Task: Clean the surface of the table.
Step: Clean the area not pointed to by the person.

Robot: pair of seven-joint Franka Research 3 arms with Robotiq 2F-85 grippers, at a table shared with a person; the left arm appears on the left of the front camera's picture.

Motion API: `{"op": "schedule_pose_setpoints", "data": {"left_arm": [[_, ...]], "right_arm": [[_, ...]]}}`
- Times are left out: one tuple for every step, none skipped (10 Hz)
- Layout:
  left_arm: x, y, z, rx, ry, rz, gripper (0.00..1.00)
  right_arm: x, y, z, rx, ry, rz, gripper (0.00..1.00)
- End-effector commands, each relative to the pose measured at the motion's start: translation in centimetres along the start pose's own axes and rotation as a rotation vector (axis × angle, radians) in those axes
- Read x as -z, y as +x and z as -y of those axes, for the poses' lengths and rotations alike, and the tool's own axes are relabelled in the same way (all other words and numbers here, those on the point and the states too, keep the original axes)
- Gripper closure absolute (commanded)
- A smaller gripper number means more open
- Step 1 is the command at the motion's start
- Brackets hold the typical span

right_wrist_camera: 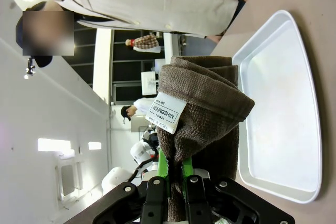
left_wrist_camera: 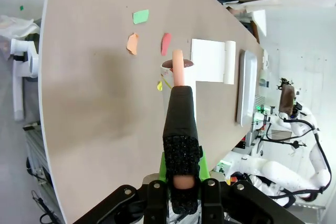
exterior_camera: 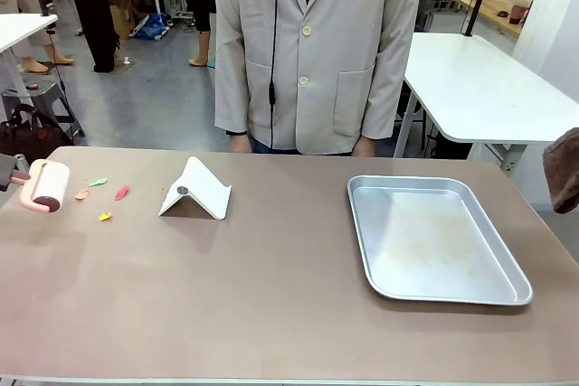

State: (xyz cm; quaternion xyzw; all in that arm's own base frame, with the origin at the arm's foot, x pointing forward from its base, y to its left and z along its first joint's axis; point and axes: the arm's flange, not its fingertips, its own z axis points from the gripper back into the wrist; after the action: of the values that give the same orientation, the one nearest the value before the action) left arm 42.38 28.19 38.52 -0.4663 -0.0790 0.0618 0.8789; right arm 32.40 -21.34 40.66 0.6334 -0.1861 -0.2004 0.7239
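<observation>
As right end effector (right_wrist_camera: 172, 170) grips brown towel (right_wrist_camera: 207, 90), label (right_wrist_camera: 168, 113) YOUNGSHIN TOWEL

In the front view the left edge is cutting off the handle end of the lint roller (exterior_camera: 47, 185), and the right edge is slicing through the brown towel (exterior_camera: 564, 169). The person (exterior_camera: 312, 42) is running out past the top edge, and the far edge of the desk (exterior_camera: 271, 296) is hiding most of both their hands.

In the left wrist view the roller's black sleeve is covering most of the left hand (left_wrist_camera: 181, 163), leaving slivers of green pad (left_wrist_camera: 164, 167), and its handle is masking much of the drum.

In the right wrist view the towel is swallowing the fingertips of the right hand (right_wrist_camera: 173, 174) and blocking part of the tray (right_wrist_camera: 283, 103). The smallest print on the label (right_wrist_camera: 168, 113) is proving too small to read.
</observation>
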Motion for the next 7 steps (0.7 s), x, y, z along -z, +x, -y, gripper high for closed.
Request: {"op": "schedule_pose_setpoints", "data": {"left_arm": [[0.8, 0.7, -1.1, -0.027, 0.051, 0.000, 0.78], [1.0, 1.4, -1.5, -0.053, 0.053, -0.002, 0.78], [1.2, 2.3, -1.9, -0.064, 0.062, 0.006, 0.78], [1.2, 3.4, -2.5, -0.076, 0.060, 0.019, 0.78], [1.1, 3.9, -2.7, -0.075, 0.049, 0.030, 0.78], [0.9, 4.4, -2.8, -0.080, 0.026, 0.036, 0.78], [0.7, 4.7, -2.8, -0.084, 0.017, 0.040, 0.78]], "right_arm": [[-0.3, -0.1, -0.3, -0.005, 0.009, -0.006, 1.00], [-0.3, -0.1, -0.3, -0.005, 0.009, -0.006, 1.00], [-0.3, -0.1, -0.3, -0.005, 0.009, -0.006, 1.00], [-0.3, -0.1, -0.3, -0.005, 0.009, -0.006, 1.00], [-0.3, -0.1, -0.3, -0.005, 0.009, -0.006, 1.00], [-0.3, -0.1, -0.3, -0.005, 0.009, -0.006, 1.00], [-0.3, -0.1, -0.3, -0.005, 0.009, -0.006, 1.00]]}}
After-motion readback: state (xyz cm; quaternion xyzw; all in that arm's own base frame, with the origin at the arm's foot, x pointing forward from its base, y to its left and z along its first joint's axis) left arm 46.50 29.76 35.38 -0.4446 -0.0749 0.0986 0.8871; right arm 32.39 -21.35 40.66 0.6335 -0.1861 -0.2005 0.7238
